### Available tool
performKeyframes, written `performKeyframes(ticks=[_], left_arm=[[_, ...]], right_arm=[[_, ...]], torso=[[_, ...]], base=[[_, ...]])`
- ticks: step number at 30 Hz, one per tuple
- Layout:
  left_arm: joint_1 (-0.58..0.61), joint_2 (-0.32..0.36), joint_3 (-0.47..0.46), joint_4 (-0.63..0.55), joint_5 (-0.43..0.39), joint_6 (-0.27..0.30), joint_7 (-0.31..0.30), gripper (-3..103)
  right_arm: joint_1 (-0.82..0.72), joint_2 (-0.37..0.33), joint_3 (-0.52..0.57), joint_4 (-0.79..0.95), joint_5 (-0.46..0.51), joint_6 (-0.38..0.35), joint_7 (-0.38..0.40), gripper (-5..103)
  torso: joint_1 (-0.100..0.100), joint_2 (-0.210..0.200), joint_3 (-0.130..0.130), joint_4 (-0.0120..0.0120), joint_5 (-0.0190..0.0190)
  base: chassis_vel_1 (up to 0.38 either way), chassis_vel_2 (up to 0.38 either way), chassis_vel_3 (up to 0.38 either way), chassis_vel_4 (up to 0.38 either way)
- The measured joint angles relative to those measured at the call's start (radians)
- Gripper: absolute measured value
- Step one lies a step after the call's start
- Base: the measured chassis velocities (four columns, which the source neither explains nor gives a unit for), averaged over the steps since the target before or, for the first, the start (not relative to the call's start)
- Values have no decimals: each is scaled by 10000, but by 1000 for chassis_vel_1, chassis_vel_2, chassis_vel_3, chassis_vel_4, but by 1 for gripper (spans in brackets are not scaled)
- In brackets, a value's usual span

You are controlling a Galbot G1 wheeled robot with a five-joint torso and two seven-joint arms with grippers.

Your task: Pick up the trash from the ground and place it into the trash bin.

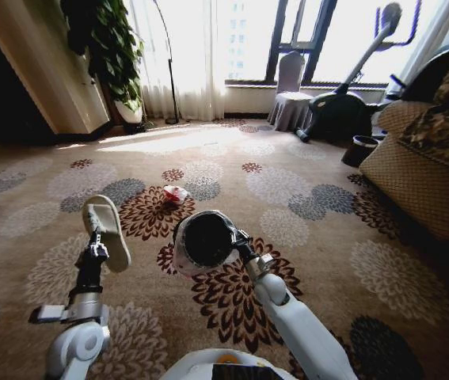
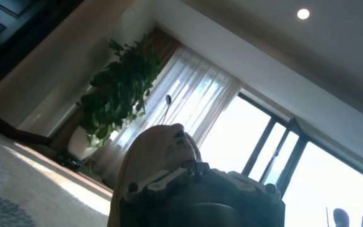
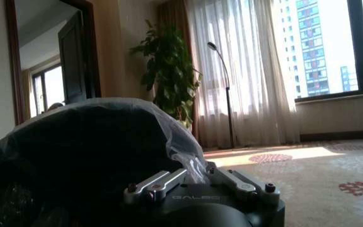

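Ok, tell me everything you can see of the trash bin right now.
The trash bin is small, round and black, lined with a crinkly translucent whitish plastic bag folded over its rim. It is off the carpet, tipped so its dark opening faces the head camera. The right gripper is clamped on its rim, fingers over the liner. Nothing can be made out inside it.
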Motion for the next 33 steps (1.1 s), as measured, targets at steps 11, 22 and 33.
performKeyframes(ticks=[11, 22, 33], left_arm=[[-1539, 2066, 1068, -256, -2835, 1309, 1290, 0], [-2077, 2172, 2965, -106, -3106, 1540, 1503, 0], [-1602, 935, 3501, -56, -4253, 1730, 654, 0]], right_arm=[[1836, -655, -1955, -484, 825, -112, -7, 0], [2640, -269, -2439, -882, 1097, -138, -2, 0], [3582, 575, -2361, -1921, 892, 205, -3, 0]], torso=[[0, 0, 0, 1, -5], [0, 0, -1, -1, -4], [0, 0, -1, -2, -1]], base=[[0, 0, 0, 0], [0, 0, 0, 0], [0, 0, 0, 0]])
